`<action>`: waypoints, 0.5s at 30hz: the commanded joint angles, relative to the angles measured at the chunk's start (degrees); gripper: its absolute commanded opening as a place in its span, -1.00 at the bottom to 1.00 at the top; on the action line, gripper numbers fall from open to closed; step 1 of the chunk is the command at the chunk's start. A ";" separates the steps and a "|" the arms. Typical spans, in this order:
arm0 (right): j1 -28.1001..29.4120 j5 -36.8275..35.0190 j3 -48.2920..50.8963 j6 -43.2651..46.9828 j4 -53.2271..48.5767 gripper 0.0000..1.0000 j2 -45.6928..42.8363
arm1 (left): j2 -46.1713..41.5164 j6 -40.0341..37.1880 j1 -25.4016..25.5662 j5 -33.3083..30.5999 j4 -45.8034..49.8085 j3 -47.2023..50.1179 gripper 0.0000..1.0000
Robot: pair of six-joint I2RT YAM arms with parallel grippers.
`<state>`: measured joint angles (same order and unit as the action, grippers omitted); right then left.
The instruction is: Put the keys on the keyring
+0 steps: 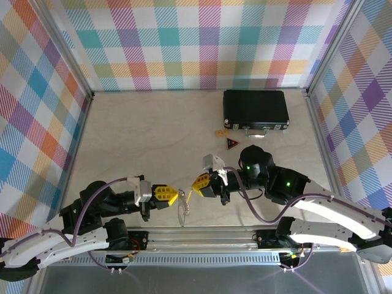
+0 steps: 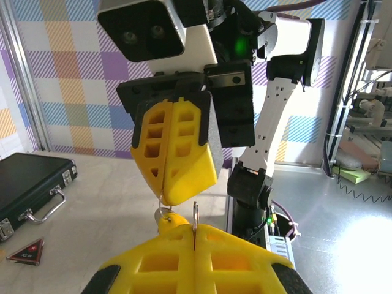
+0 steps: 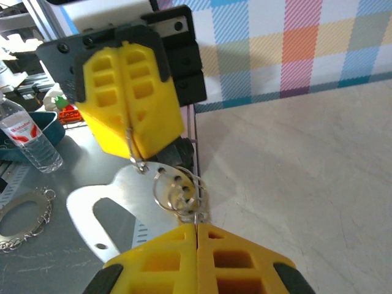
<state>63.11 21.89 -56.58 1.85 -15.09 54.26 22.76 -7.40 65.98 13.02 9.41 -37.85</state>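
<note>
Yellow left claw [image 1: 176, 196]: fingers together, pinching a thin wire of the keyring [image 1: 183, 210], well nearer than the black case [image 1: 255, 110].
Right claw [image 1: 194, 184]: fingers together on a thin blade, seemingly the key [image 3: 195, 214], also nearer than the case.
Keyring: silvery, hanging between both claws.
Key head: yellowish among the coils, unclear.

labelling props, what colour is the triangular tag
The triangular tag is dark red, clearest in the left wrist view.
</note>
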 commanded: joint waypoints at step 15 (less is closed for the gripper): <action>4.81 -7.15 0.09 1.89 6.12 -1.00 -0.25 | -0.41 -2.18 0.47 -4.29 -3.49 0.93 -1.00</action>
<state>67.13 16.21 -56.58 2.66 -11.94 54.59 22.61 -8.64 65.98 9.63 8.64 -37.17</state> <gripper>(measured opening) 0.042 0.059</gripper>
